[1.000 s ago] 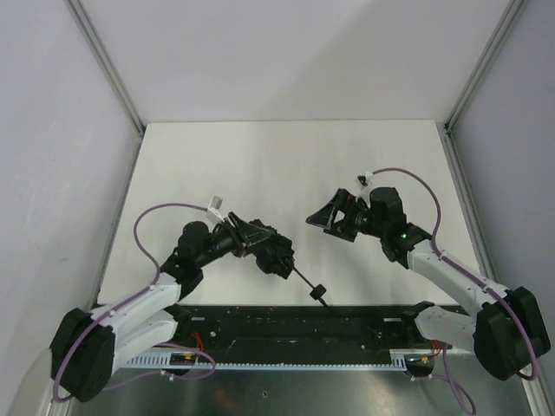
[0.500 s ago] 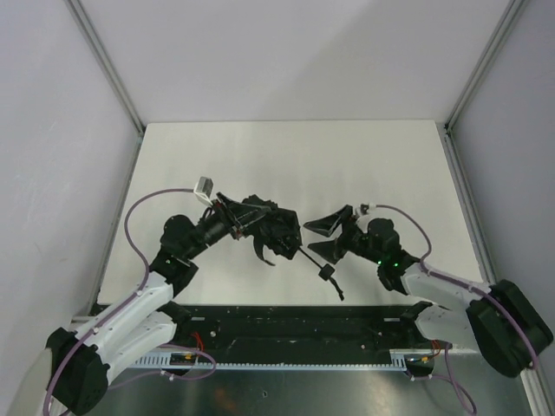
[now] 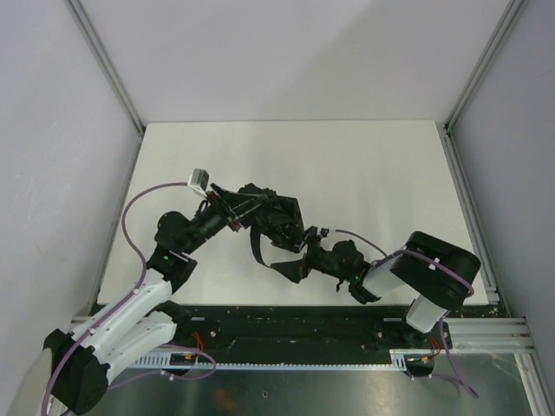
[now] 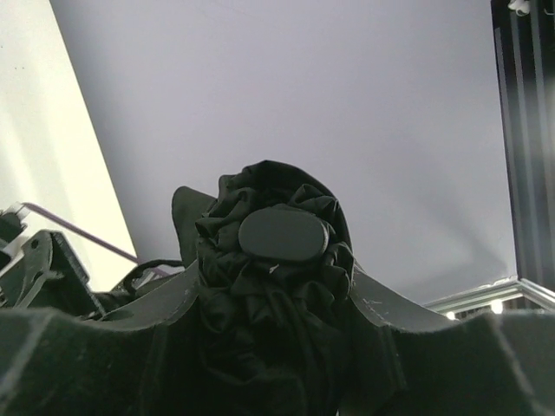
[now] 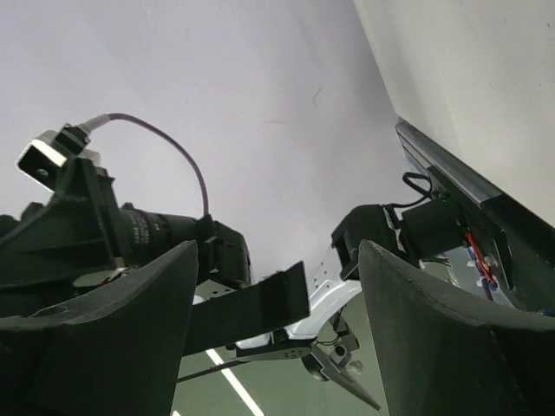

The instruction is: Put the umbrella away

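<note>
Left gripper (image 4: pixel 274 322) clamps the bunched umbrella (image 4: pixel 276 260); right gripper (image 5: pixel 277 282), jaws apart, straddles its closure strap (image 5: pixel 243 312). Pinching it looks next.

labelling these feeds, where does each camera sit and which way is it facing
Top external: above and behind the robot, looking down on the table; left arm and right arm show.
Left wrist: on that wrist, looking past the left tool at the clamped umbrella.
Right wrist: on that wrist, looking through the open right tool towards the left arm.
Shared: umbrella, in top and left wrist.
</note>
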{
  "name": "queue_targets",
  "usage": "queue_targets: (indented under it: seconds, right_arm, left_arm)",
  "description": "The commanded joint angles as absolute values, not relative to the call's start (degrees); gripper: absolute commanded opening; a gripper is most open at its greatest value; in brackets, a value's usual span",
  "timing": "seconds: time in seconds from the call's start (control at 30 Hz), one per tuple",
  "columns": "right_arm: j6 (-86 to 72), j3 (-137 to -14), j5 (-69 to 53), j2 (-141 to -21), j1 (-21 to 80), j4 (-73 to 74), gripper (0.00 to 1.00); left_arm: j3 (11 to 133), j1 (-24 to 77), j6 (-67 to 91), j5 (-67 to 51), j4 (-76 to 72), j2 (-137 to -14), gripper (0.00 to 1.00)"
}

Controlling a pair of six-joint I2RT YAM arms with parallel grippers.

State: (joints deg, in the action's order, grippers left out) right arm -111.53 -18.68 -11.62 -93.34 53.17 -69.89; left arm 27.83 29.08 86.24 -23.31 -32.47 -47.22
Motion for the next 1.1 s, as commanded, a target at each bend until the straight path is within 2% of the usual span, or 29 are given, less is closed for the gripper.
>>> queue_targets:
  seconds: [0.0,0.23,0.37,0.57,0.67,0.73,0.93,1.07]
  right_arm:
    - [-118.5,-20.2,-7.6,-95.6,56.5,-84.3,0.77]
    - [-119.0,-19.8,-3.6,-93.2,61.0,-82.8,0.77]
    - [-119.8,-20.3,-1.2,-90.6,62.0,-80.6,0.74]
    - [-118.7,-21.3,2.4,-85.1,62.2,-73.8,0.62]
    - [-118.5,-22.0,3.0,-84.7,61.8,-72.6,0.51]
    - [-118.5,-22.5,2.8,-85.2,61.7,-73.1,0.48]
    - [-117.3,-23.6,1.8,-86.6,62.8,-73.4,0.54]
    - [-116.3,-23.7,1.5,-87.0,63.7,-71.5,0.55]
  left_arm:
    - [30.2,28.8,88.5,-21.7,-37.2,-45.8,0.00]
    - [30.7,28.9,88.3,-21.8,-37.2,-46.3,0.00]
    - [30.2,28.9,88.2,-21.5,-37.2,-45.6,0.00]
    - [29.3,29.1,89.0,-21.7,-37.2,-45.1,0.00]
    - [28.8,29.3,89.8,-21.7,-37.2,-44.7,0.00]
    - [28.6,29.3,90.1,-21.7,-37.2,-44.3,0.00]
    - [28.7,29.3,90.3,-21.7,-37.2,-44.0,0.00]
    - [28.9,29.4,90.3,-22.0,-37.2,-44.3,0.00]
